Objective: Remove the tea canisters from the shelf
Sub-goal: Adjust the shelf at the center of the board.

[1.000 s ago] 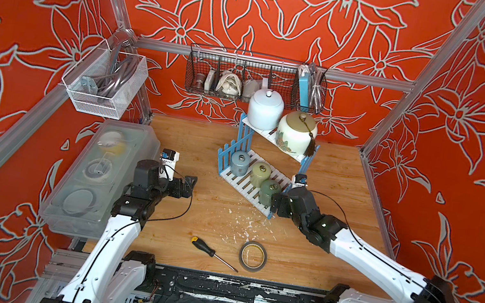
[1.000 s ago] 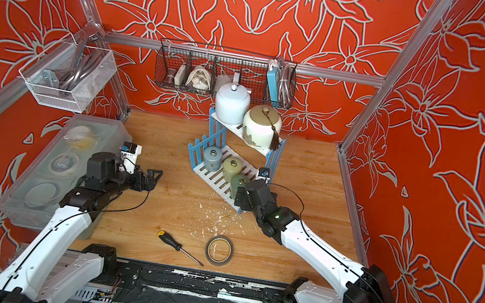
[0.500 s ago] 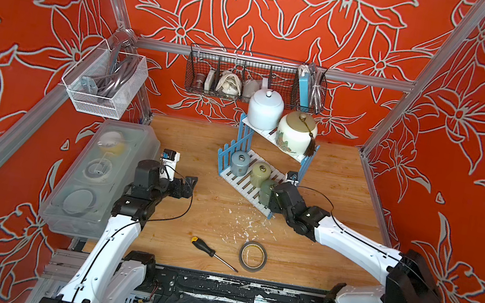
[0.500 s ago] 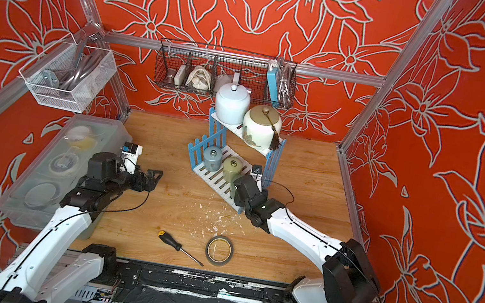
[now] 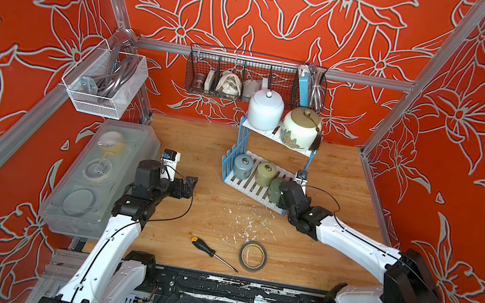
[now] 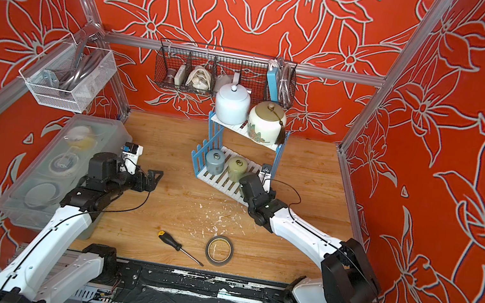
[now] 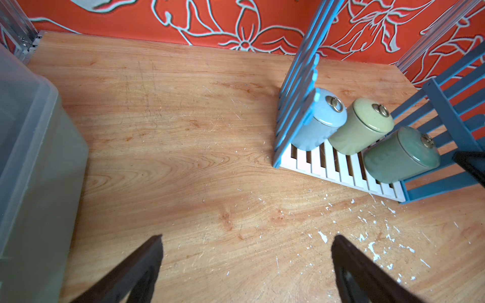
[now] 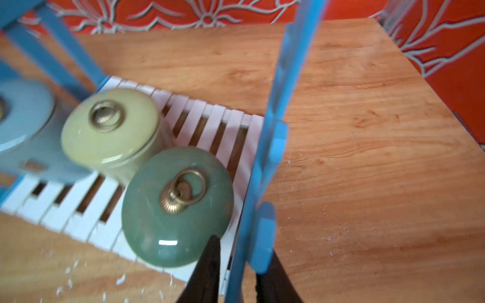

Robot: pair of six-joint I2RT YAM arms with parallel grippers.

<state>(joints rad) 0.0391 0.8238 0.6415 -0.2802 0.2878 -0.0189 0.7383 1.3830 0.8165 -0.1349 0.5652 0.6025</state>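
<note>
**Change noted.** Within the last second the right end effector [image 8: 240, 259] has advanced to the right-hand end of the shelf [image 5: 250, 185], and its fingers have gone from wide apart to nearly together. In the right wrist view they straddle the shelf's blue side panel [image 8: 278, 105]. One finger stands inside the shelf at the lid edge of the sage green canister [image 8: 149, 210], the other outside it. The grip is on the panel, not on a canister.

**Unchanged.** The left end effector [image 7: 246, 237] hangs with fingers spread wide and empty over the counter [image 5: 189, 217], well to the left of the shelf.

**Location of task items.** All five remain on the shelf.
- Lower tier: the grey-blue canister [image 5: 242, 166], the yellow-green canister [image 8: 110, 126] and the sage green one.
- Upper tier: the white canister [image 5: 265, 109] and the cream canister [image 5: 298, 130].

**Assessment.** No removal has begun. The hold on the panel reads either as steadying the shelf or as a closure that missed the sage jar. Any lift from here risks tipping the shelf with its loaded upper tier.
</note>
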